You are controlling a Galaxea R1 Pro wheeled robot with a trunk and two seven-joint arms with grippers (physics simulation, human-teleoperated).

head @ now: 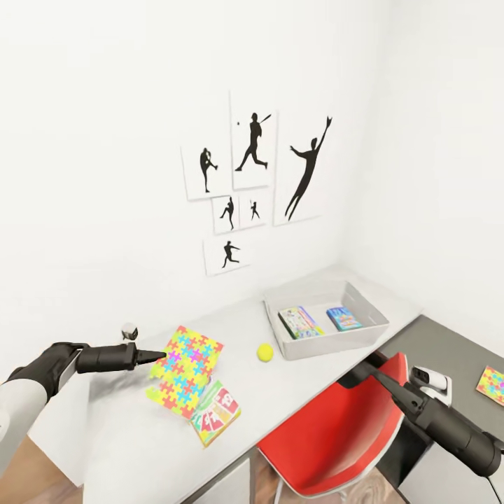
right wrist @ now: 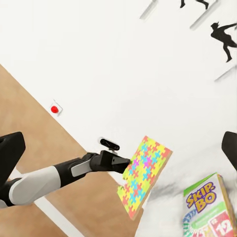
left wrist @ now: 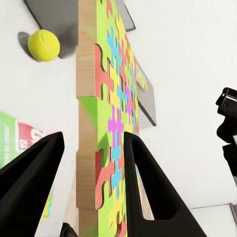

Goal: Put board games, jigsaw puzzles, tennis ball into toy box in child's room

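My left gripper point(head: 159, 356) is shut on the edge of a jigsaw puzzle point(head: 185, 371), a flat mosaic box held tilted over the table point(head: 308, 381). In the left wrist view the puzzle box point(left wrist: 111, 123) stands edge-on between the fingers point(left wrist: 148, 182). The Skip-Bo board game point(head: 215, 413) lies flat just below it, and the tennis ball point(head: 264, 352) rests between puzzle and toy box point(head: 329, 345). Inside the toy box lie a purple-green game point(head: 301, 322) and a blue one point(head: 343, 318). My right gripper point(head: 367, 372) hangs open over the chair.
A red chair point(head: 336, 434) is tucked under the table's front edge, below my right arm. A lower dark-topped cabinet point(head: 455, 350) at the right carries another mosaic-printed box point(head: 492, 384). Baseball silhouette pictures point(head: 255, 150) hang on the white wall behind.
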